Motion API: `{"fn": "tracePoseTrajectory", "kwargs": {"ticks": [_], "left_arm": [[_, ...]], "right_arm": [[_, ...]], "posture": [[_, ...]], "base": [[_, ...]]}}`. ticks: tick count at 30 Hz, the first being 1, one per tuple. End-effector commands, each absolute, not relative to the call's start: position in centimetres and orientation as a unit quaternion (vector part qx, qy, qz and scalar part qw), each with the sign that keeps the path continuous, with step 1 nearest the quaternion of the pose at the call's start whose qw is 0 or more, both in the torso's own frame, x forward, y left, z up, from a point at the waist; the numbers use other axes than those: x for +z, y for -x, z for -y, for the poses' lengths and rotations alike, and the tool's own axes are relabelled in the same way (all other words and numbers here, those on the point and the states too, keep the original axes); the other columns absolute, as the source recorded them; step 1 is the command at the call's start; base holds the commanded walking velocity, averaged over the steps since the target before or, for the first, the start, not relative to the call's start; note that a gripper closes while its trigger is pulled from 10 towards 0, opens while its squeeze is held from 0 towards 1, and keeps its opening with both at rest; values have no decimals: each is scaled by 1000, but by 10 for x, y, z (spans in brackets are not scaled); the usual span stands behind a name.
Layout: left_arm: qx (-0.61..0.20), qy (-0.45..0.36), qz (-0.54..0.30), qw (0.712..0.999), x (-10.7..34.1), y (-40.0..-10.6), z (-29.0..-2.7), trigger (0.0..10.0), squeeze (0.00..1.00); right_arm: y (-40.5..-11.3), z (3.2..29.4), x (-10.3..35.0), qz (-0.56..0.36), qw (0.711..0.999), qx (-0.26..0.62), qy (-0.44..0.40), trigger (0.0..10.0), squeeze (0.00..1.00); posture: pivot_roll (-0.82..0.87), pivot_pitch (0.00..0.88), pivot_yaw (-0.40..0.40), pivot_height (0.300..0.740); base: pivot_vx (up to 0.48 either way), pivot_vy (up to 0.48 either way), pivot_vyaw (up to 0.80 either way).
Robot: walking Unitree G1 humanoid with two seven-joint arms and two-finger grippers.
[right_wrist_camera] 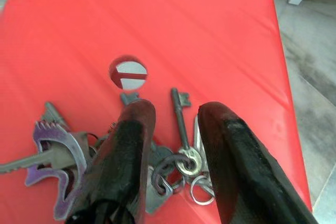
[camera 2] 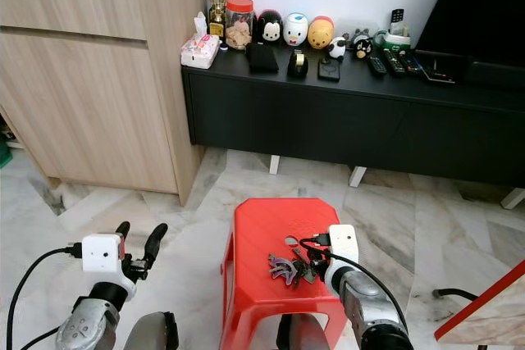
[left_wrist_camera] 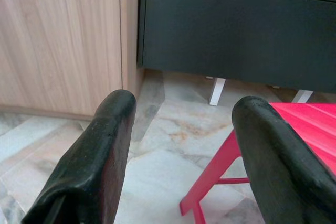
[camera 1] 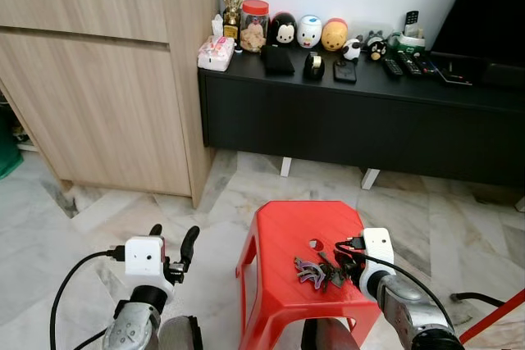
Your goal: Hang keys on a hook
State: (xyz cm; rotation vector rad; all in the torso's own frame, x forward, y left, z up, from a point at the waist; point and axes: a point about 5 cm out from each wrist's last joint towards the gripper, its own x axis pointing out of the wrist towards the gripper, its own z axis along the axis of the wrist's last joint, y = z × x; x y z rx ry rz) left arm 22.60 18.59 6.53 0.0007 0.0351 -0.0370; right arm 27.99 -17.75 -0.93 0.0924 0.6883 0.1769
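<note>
We are seeing the keys (right_wrist_camera: 126,166) lying on the red stool (camera 1: 279,227). Our right pincer (right_wrist_camera: 173,124) is hovering over them, its fingers parted astride the key rings, not yet gripping. Our left pincer (left_wrist_camera: 181,129) is hanging released beside the stool, above the floor (left_wrist_camera: 168,150).
</note>
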Motion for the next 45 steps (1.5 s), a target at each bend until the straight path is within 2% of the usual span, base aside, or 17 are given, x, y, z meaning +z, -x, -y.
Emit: {"fn": "tracePoseTrajectory", "kwargs": {"ticks": [1, 18, 45], "left_arm": [[-22, -2, -16, 1000, 67, -226, -182, 10000, 0], [-28, 2, -19, 999, 68, -224, -175, 10000, 0], [-35, 14, -25, 999, 68, -215, -164, 10000, 0]], "right_arm": [[-282, 181, -7, -334, 938, 89, -40, 10000, 0], [-274, 184, -20, -383, 918, 95, -22, 10000, 0], [-269, 185, -23, -377, 918, 116, -34, 10000, 0]], "posture": [[70, 0, -152, 590], [70, 0, -158, 590], [52, 35, -177, 590]], "base": [[0, 0, 0], [0, 0, 0], [0, 0, 0]]}}
